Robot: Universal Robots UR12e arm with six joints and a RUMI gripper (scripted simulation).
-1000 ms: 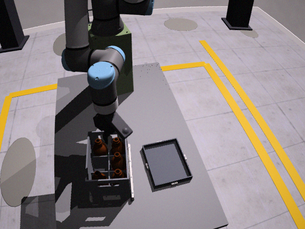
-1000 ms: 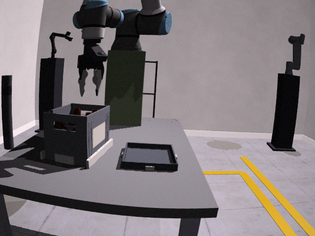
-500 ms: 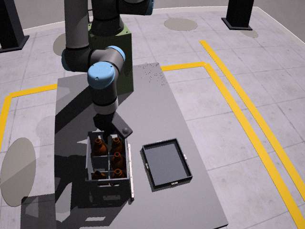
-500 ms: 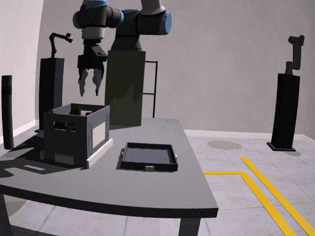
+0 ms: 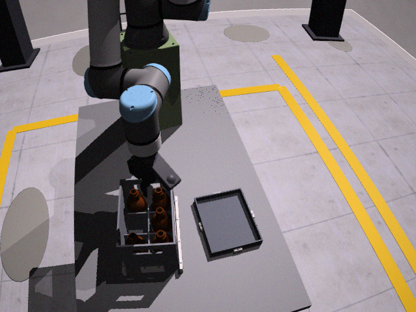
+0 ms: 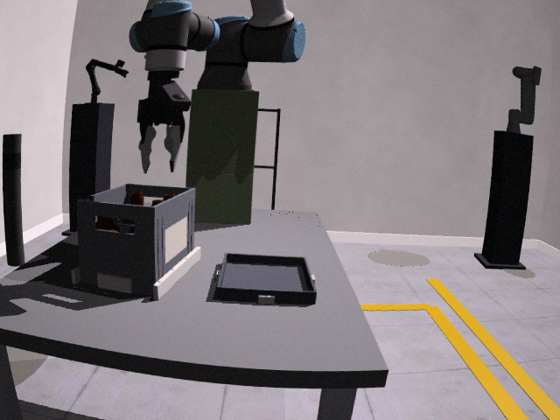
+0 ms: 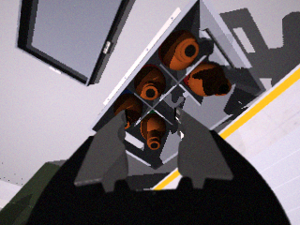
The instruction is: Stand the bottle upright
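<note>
A grey crate (image 5: 147, 225) with six cells stands on the table's left side. It holds five brown bottles, among them two at the back (image 5: 136, 199) (image 5: 159, 197) and one in the middle right cell (image 5: 160, 218). The middle left cell is empty. My gripper (image 6: 157, 169) hangs partly open and empty above the crate's back end, well clear of the bottle tops. In the wrist view the fingers frame the nearest bottle (image 7: 154, 131), with the others (image 7: 150, 84) (image 7: 180, 49) beyond. The black tray (image 5: 227, 222) lies empty to the right of the crate.
A pale strip (image 5: 177, 231) lies along the crate's right side. The green robot pedestal (image 6: 221, 153) stands behind the table. Dark pillars (image 6: 506, 194) stand on the floor around the cell. The tray also shows in the wrist view (image 7: 70, 33).
</note>
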